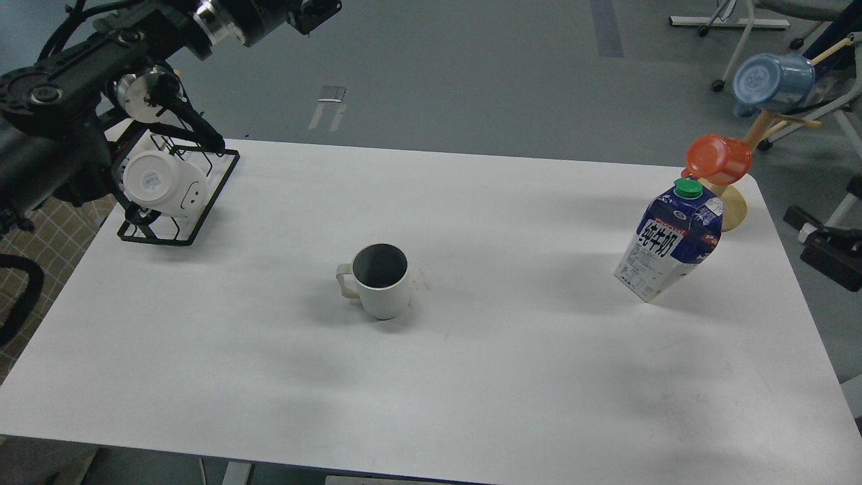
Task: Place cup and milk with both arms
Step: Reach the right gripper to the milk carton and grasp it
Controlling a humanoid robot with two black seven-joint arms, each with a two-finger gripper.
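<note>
A: What is at the far left?
B: The black left arm (81, 87) enters there, high above the white rectangular table (471, 377). Its far end runs off the top edge, so I cannot tell how its fingers stand. Below it, a black wire rack (202, 209) holds a smooth white cup with a smiley face (165, 183), lying on its side.

A: And the middle?
B: The off-white ribbed mug (380, 279) stands upright, handle pointing left.

A: The right side?
B: The dark blue and white gable-top milk carton (670, 242) with a green cap stands near the right edge. Just behind it, a wooden stand (731, 209) carries an orange plastic cup (717, 158) and a blue cup (774, 82). The right arm's fingers just show at the far right edge.
</note>
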